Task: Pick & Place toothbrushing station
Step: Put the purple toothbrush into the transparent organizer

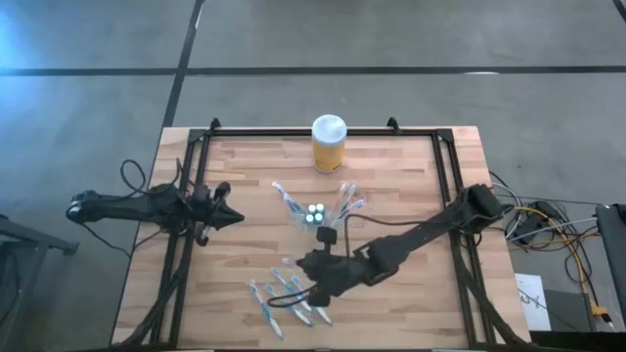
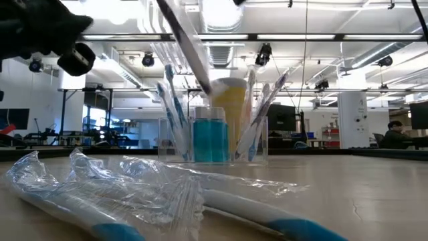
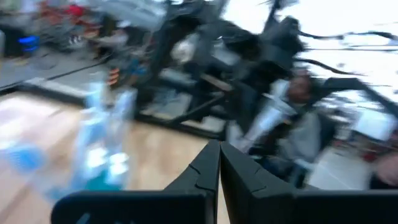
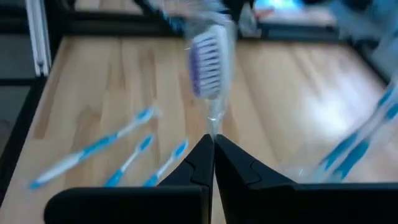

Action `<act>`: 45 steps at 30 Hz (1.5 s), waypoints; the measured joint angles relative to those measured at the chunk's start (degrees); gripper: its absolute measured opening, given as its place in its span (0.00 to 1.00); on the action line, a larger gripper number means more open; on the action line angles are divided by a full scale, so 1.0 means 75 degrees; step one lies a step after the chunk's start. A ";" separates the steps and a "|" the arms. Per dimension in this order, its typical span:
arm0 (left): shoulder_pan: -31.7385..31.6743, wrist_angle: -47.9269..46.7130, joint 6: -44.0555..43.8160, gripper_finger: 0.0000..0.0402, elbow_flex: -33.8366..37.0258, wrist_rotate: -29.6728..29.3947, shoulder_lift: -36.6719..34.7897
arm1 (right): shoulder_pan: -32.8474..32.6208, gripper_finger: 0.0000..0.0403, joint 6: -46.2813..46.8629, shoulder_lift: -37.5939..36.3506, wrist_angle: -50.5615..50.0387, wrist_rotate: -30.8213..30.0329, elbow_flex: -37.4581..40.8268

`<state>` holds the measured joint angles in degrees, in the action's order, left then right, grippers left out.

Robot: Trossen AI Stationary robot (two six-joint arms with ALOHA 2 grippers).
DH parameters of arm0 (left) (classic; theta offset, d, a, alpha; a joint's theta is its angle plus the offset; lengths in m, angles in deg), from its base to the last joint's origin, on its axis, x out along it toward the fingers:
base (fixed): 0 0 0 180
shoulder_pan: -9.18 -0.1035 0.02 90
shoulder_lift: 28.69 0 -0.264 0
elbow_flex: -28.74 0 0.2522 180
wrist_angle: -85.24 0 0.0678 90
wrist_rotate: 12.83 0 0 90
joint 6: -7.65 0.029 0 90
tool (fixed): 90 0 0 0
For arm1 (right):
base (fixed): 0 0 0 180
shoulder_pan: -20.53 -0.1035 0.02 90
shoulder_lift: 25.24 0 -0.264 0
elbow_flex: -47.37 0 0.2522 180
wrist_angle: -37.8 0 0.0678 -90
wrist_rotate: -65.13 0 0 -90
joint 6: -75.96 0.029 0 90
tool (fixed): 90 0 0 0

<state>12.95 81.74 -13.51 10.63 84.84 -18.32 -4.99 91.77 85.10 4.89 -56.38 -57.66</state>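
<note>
The clear holder (image 1: 315, 213) stands mid-table with blue-and-white toothbrushes and white-capped blue tubes in it; it also shows in the low view (image 2: 214, 137). Several wrapped toothbrushes (image 1: 284, 298) lie flat on the wood near the front edge. My right gripper (image 1: 298, 266) is above them, shut on one wrapped toothbrush (image 4: 206, 62). My left gripper (image 1: 233, 217) is shut and empty, left of the holder. My right gripper pinches the toothbrush's thin neck (image 4: 213, 127), just below the bristle head, between its two fingers. The brush runs straight on from the fingertips, along the fingers, head outermost. In the low view it slants (image 2: 187, 47) above the table, lifted clear.
A yellow jar with a white lid (image 1: 329, 143) stands at the far edge behind the holder. A black frame (image 1: 196, 196) runs along the table's left, right and far sides. Crumpled clear wrap (image 2: 100, 181) lies on the near loose brushes.
</note>
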 joint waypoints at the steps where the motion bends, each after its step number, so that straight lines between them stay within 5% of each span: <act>1: 0.0069 0.0377 -0.0002 0.04 0.0111 0.0205 0.0068 | 0.0038 0.02 -0.0242 -0.0083 0.0289 -0.0020 0.0078; 8: 0.0746 0.1446 0.0557 0.11 0.0499 0.0280 0.0949 | 0.0405 0.02 -0.1730 -0.0448 0.3869 0.0632 0.1450; 18: 0.1459 0.2395 0.0975 0.43 -0.0065 -0.0409 0.2493 | 0.0943 0.02 -0.1718 -0.0442 0.7374 0.1056 0.3235; 29: 0.1465 0.2566 0.1010 0.57 -0.1023 -0.1362 0.4545 | 0.1004 0.02 -0.1748 -0.0426 0.7751 0.1008 0.3376; 45: 0.1468 0.3138 0.1586 0.57 -0.2542 -0.0955 0.6812 | 0.1026 0.02 -0.1937 -0.0332 0.7741 0.0578 0.3285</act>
<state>23.96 105.28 -1.61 -8.43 77.68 32.77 2.71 77.24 82.61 62.95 -52.04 -33.03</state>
